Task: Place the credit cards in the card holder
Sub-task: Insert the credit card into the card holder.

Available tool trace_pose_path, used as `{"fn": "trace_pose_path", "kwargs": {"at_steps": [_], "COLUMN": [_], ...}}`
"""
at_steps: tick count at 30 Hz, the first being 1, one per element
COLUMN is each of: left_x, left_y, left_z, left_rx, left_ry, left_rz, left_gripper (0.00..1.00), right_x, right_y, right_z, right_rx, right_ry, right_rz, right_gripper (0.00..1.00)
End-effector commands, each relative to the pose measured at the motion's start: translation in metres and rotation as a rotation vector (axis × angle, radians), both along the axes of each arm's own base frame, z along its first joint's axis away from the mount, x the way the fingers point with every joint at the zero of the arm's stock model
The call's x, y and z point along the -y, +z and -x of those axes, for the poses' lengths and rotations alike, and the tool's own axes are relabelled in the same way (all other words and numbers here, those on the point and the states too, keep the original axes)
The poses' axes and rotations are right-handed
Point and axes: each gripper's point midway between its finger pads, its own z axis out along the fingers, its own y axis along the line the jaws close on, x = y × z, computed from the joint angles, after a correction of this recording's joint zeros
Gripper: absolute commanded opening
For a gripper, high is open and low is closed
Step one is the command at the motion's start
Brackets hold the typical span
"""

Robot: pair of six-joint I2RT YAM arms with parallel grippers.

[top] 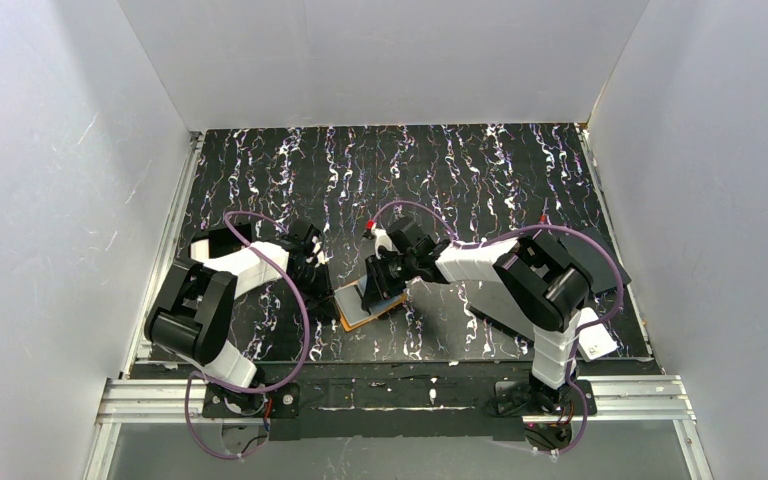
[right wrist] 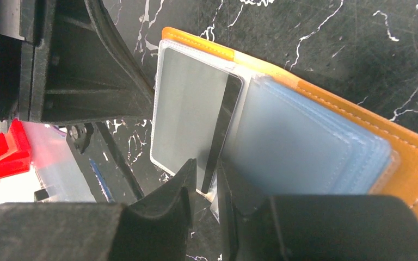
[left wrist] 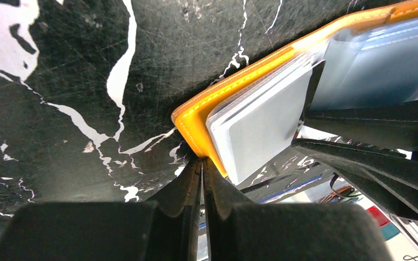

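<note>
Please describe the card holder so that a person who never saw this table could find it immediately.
On the black table streaked with white, look near the front middle, between the left gripper and the right gripper. The card holder lies open there: an orange cover with pale grey-blue clear sleeves, the only orange thing on that dark surface.

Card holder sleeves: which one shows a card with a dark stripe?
The lone flat sleeve, beside the fanned bluish stack: the striped card shows in it, none in the stack.
</note>
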Motion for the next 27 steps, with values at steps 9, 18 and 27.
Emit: {"fn": "trace_pose_path", "kwargs": {"at_steps": [9, 18, 27], "left_x": [-0.015, -0.014, -0.007], "left_y": [-0.004, -0.015, -0.016], "left_z": [-0.006, -0.008, -0.026], "left_rx": [0.055, 0.032, 0.048], "left_ry": [-0.051, -0.064, -0.076], "left_rz": [-0.105, -0.117, -0.111], "left_gripper": [0.10, 0.09, 0.08], "right_x": [0.008, 0.001, -0.015], "right_y": [0.019, 0.009, 0.007], "right_z": [-0.018, -0.027, -0.006], "right_rx": [0.055, 0.050, 0.114], "right_ry": [-0.032, -0.045, 0.034], "right_rz": [0.008, 0.014, 0.031], "right_gripper": [0.38, 0.43, 0.22]}}
